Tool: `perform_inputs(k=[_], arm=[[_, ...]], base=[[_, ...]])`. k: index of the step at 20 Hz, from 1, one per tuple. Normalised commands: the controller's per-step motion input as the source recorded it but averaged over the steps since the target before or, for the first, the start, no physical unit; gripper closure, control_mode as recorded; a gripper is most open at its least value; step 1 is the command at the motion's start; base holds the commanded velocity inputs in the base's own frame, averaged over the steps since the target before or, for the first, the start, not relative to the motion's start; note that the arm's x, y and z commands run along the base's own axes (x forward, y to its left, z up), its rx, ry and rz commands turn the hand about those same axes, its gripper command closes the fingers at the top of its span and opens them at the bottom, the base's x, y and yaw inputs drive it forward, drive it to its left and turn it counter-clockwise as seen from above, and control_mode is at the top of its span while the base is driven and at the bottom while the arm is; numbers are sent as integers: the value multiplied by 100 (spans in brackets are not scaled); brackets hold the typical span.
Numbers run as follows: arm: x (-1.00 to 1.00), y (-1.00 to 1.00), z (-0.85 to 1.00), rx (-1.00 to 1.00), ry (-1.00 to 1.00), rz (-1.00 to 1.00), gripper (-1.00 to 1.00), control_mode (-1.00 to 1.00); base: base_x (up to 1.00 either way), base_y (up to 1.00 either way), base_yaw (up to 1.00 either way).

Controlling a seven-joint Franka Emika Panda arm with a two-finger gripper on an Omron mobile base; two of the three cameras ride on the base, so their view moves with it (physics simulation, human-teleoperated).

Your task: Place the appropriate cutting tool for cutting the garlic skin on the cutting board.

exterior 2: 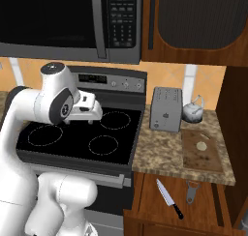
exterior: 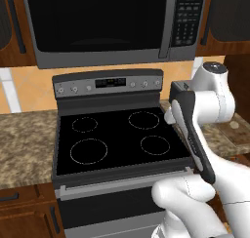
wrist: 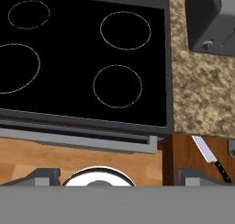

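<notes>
We're at the reach stage: our gripper (wrist: pixel 114 181) hangs over the stove (wrist: pixel 82 58), fingers spread, empty. The knife (wrist: pixel 211 158) lies low to its right; next, swing over and descend

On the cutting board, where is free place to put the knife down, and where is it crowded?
The cutting board is bare in its front half, below the garlic. Bare counter also lies between the stove and board. It is crowded behind, by toaster and kettle.
</notes>
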Motion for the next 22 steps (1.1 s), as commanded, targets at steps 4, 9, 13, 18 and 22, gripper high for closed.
perform_inputs(k=[4,9,13,18,22], arm=[[-39,-34,-29,-8,-9,2,-100,-100],[-40,-12,-12,-1,-6,1,-100,-100],[-21,-19,-10,3,-1,1,-100,-100],[0,-29,-6,3,2,0,-100,-100],[-24,-46,-13,0,9,0,-100,-100]], base=[[0,0,0],[0,0,0],[0,0,0],[0,0,0],[0,0,0]])
